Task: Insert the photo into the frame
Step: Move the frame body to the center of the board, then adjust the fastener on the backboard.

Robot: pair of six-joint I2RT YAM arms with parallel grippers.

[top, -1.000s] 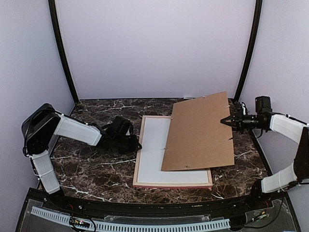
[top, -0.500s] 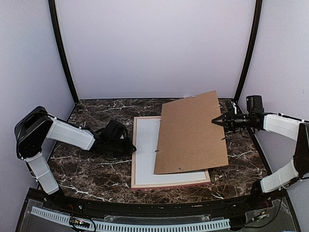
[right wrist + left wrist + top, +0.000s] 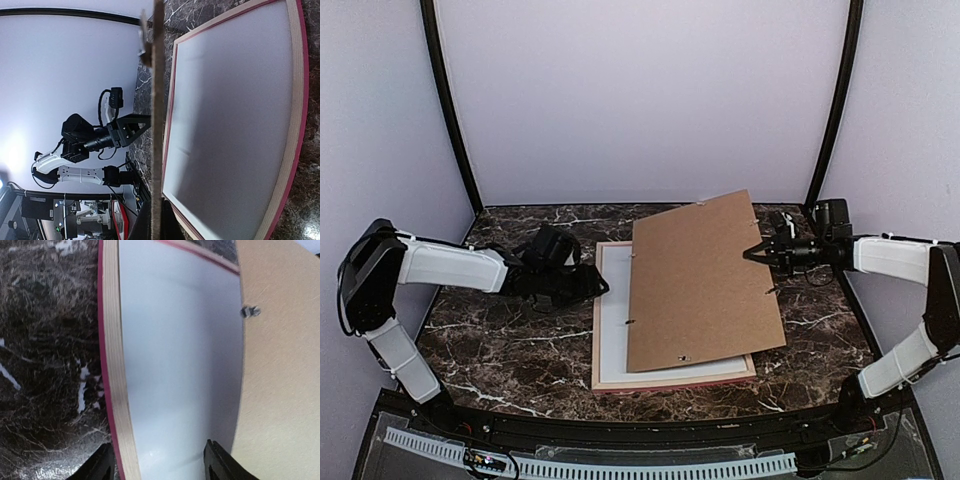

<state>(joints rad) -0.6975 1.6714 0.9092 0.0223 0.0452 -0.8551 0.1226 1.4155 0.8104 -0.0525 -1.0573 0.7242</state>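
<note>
You see a matt brown cardboard backing board, bare pale-wood frame, smooth white paper photo, glossy marbled table.

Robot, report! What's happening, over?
Left pincer open at frame edge. Right pincer shut on cardboard board, partly covering photo. Photo lies in frame, white side up.

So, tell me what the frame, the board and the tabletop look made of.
Frame: wood, probably plywood; its pale side shows fine stacked layers, with pink paint along one face. Board: matte brown cardboard or fibreboard, thin, uncoated. Tabletop: dark marble pattern with white veins; stone or printed laminate, cannot tell.
</note>
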